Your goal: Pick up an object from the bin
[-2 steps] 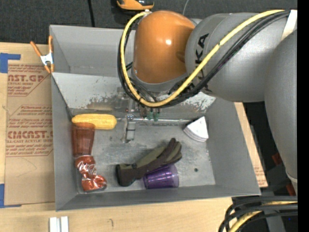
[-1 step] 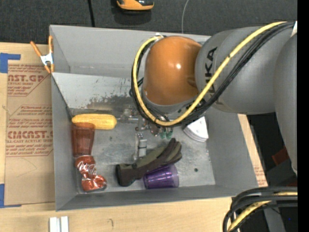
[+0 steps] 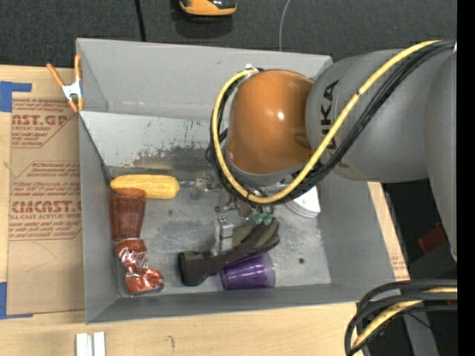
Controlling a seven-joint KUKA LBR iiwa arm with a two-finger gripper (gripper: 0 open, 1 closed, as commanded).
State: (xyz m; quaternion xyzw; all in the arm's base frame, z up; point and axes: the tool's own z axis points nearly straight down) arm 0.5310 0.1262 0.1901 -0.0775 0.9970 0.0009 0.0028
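Nearest to us is the arm's orange wrist cover (image 3: 271, 121), a glossy dome ringed by yellow and black cables, with the grey KUKA arm (image 3: 393, 117) coming in from the right. Just below the dome we see the gripper (image 3: 226, 230), low over the middle of the grey metal bin (image 3: 96, 132). The dome and cables hide much of it, so we cannot tell whether it is released or clenched, and we see nothing clearly held in it.

The thing closest to it is a dark brown curved object (image 3: 197, 265). It lies aslant on the bin floor, with its blunt lower end toward the front wall and its upper end rising rightward to just beside the gripper. We cannot tell whether the two touch. Tucked against the front of that object is a purple cup (image 3: 249, 274) on its side.

Well apart, along the left wall, lie a yellow corn cob (image 3: 145, 186), a reddish-brown cup (image 3: 126, 215) touching it from below, and a crumpled red and white wrapper (image 3: 139, 271) in the front left corner. A white object (image 3: 306, 203) peeks out beneath the arm on the right.
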